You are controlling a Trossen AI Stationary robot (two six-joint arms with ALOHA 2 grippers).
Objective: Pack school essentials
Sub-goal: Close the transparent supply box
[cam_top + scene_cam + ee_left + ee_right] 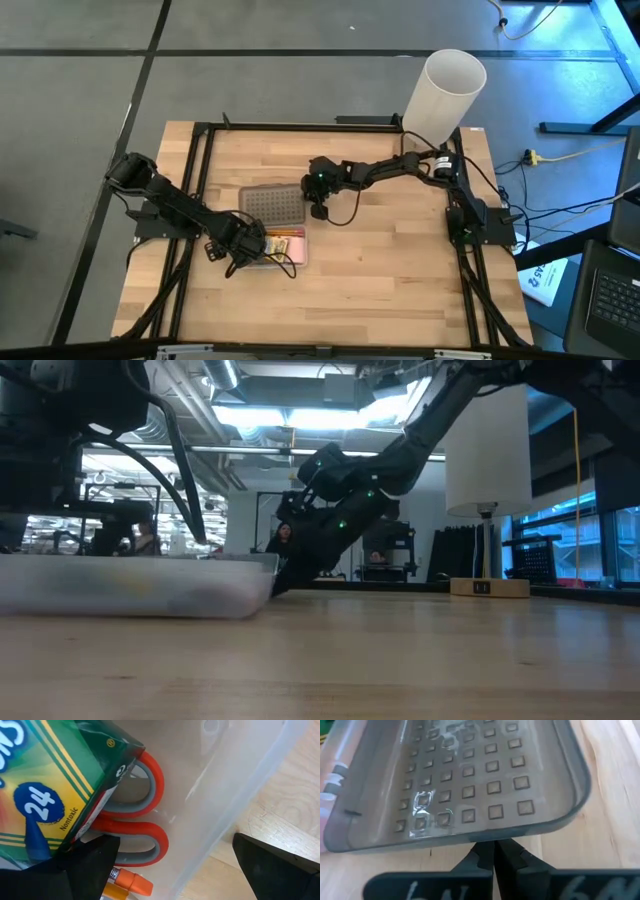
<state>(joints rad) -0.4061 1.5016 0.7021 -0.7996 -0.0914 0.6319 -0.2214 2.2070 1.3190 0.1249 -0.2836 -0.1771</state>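
The clear case [290,250] lies on the table with its dimpled grey lid [272,203] open on the far side. In the left wrist view it holds the green-and-yellow crayon box [60,785], the red-handled scissors [150,785] and an orange pencil [127,882]. My left gripper [175,842] hangs open over the case's near left end. One finger is inside by the crayon box and the other is outside the clear wall [235,795]; I cannot tell whether either touches. My right gripper [495,847] is shut at the lid's right edge. Pen is hidden; the pink pad shows in the high view. My right gripper meets the rim [510,834] of the grey lid at its right edge with its shut fingertips. It comes from the table's right side, slanting down. I cannot tell whether a lip of the rim sits between the tips. The lid lies low beside the case.
A tall white cylinder [445,95] stands at the table's far right corner, behind my right arm. Bare wood lies in front of the case and to its right. The case [130,585] is low at the left of the low view, with people and room fittings far behind.
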